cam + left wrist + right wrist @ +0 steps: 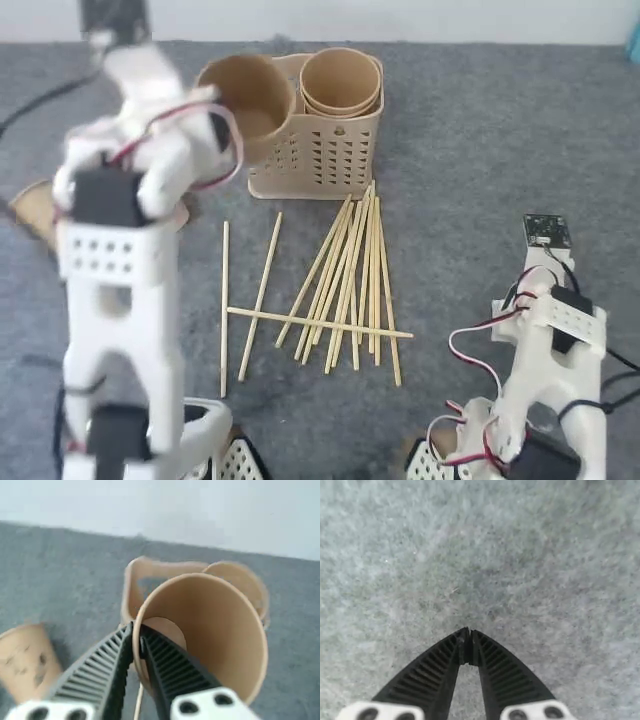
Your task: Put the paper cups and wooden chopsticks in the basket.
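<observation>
I see left hand (pixel 136 628) pinching brown paper cup (pixel 215 630) rim, upper left, axis tilted, beside beige slotted basket (pixel 320 160). Thin wooden chopsticks (pixel 350 280) mid-frame, mostly pointing basketward. Right hand (pixel 468 633) closed, empty.

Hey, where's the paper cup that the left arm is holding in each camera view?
High view: paper cup tilted, mouth toward the camera, at the basket's left end.
Left wrist view: paper cup large in the foreground, rim pinched by the left pincer, basket behind.
Right wrist view: right pincer over grey carpet.
Shared landmark: the basket.
</observation>
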### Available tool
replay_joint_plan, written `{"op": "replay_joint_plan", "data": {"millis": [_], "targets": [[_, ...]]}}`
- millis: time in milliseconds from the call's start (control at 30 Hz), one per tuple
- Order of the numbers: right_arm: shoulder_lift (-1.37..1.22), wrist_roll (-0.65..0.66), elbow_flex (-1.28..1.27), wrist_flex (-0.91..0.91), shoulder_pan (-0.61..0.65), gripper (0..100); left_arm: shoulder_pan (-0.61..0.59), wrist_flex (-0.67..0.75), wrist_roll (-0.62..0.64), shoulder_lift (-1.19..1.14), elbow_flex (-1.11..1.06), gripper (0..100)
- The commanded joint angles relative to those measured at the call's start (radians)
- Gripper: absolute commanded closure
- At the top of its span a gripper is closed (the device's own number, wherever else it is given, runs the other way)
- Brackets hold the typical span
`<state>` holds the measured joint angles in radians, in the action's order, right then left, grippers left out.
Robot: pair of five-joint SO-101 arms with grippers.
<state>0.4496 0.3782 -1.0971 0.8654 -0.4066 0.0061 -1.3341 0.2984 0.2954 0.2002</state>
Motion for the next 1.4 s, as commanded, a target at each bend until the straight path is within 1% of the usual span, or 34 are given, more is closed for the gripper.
{"op": "replay_joint_plan", "data": {"millis": [0,67,167,267,400,533,633,833,933,1000,1100,1167,1367], "targets": [[0.036,0.003,0.006,-0.013,-0.007,99.1,0.066,-0.063,0.012,-0.187,0.380,99],[0.036,0.003,0.006,-0.013,-0.007,99.1,0.080,-0.101,0.028,-0.276,0.539,99],[0.035,0.003,0.006,-0.015,-0.005,99.1,0.087,-0.153,0.103,-0.405,0.776,99],[0.035,0.003,0.006,-0.015,-0.005,99.1,0.091,-0.176,0.149,-0.531,0.977,99],[0.035,0.003,0.006,-0.015,-0.005,99.1,0.109,-0.169,0.195,-0.692,1.135,99],[0.035,0.003,0.006,-0.015,-0.005,99.1,0.152,-0.143,0.195,-0.829,1.185,99],[0.035,0.003,0.006,-0.015,-0.005,99.1,0.170,-0.141,0.195,-0.890,1.216,99],[0.035,0.005,0.006,-0.015,-0.005,99.1,0.161,-0.144,0.192,-0.941,1.227,99],[0.035,0.005,0.006,-0.016,-0.005,99.1,0.138,-0.149,0.192,-0.950,1.227,99],[0.035,0.005,0.006,-0.018,-0.005,99.1,0.127,-0.160,0.192,-0.947,1.227,95],[0.035,0.003,0.006,-0.022,-0.005,99.1,0.129,-0.209,0.192,-0.944,1.245,82],[0.035,0.003,0.006,-0.024,-0.005,99.1,0.133,-0.258,0.192,-0.945,1.297,77],[0.035,0.003,0.006,-0.025,-0.005,99.1,0.121,-0.365,0.190,-0.944,1.466,77]]}}
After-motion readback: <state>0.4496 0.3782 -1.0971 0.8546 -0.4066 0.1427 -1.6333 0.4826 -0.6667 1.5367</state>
